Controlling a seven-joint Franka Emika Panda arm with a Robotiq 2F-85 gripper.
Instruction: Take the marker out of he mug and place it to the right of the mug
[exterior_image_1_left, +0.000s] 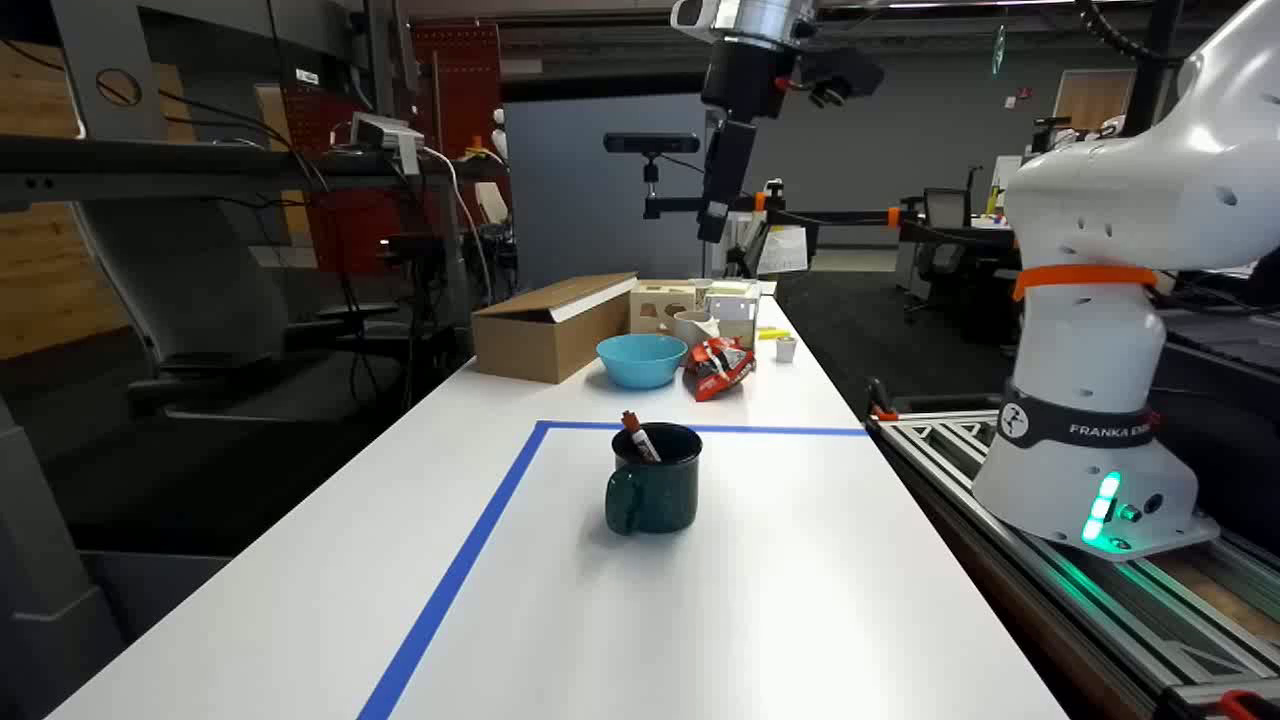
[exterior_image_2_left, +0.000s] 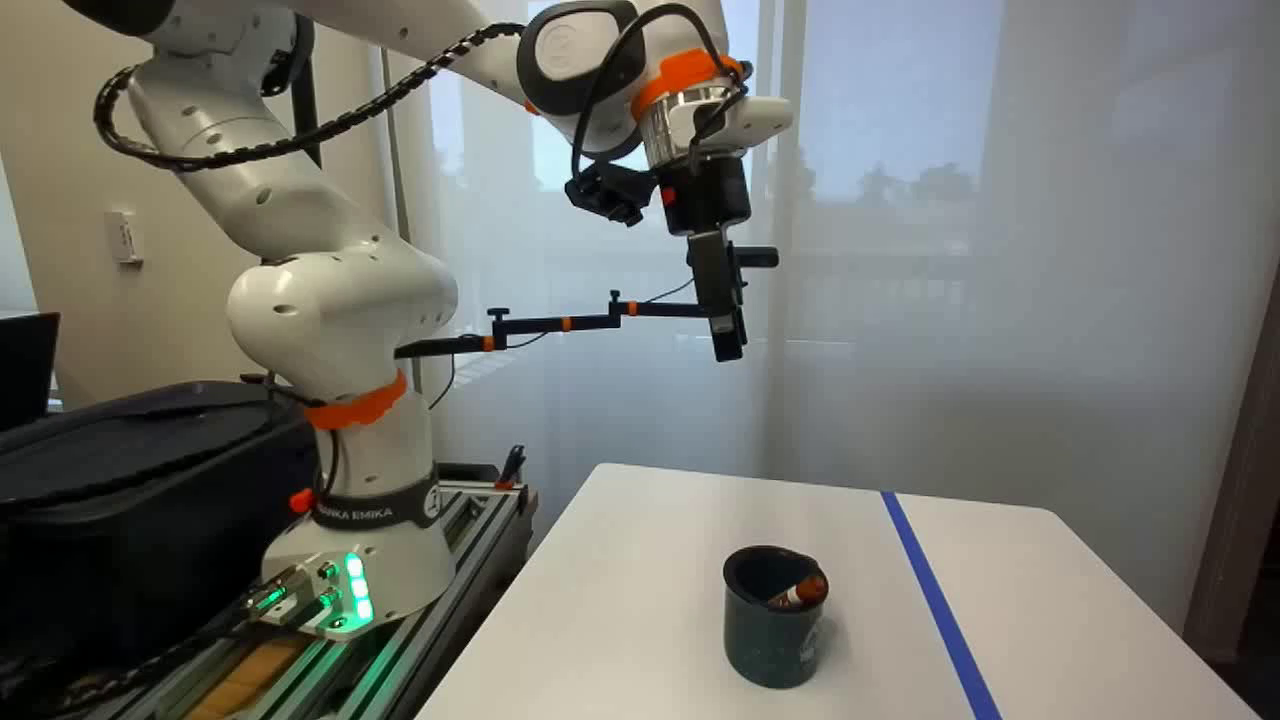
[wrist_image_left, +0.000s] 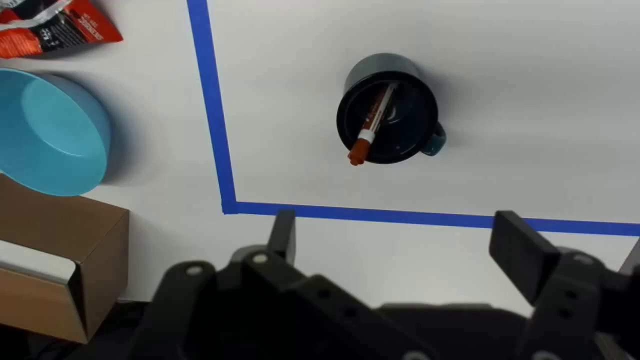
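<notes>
The gripper (wrist_image_left: 392, 230) is held well above the table (exterior_image_1_left: 800, 600), and in both exterior views its fingers (wrist_image_left: 522, 252) are pointed downward at a slight tilt. In the wrist view the fingers are seen spread wide apart, with a broad gap left between the tips; nothing is gripped there and nothing is touched. In the exterior views the fingers are overlapped, so the width of the gap cannot be judged from them.

The marker (wrist_image_left: 372, 125) is contained in the mug (exterior_image_1_left: 662, 495), well apart from the gripper. Its reddish-brown capped end is poked out over the rim, while the barrel is slanted down into the dark inside. The mug is stood upright on the table, within the corner marked by blue tape (wrist_image_left: 212, 95). Beyond the tape, a light-blue bowl (exterior_image_1_left: 642, 362), a red packet (exterior_image_1_left: 722, 370) and a cardboard box (exterior_image_1_left: 530, 345) are set near one another.
</notes>
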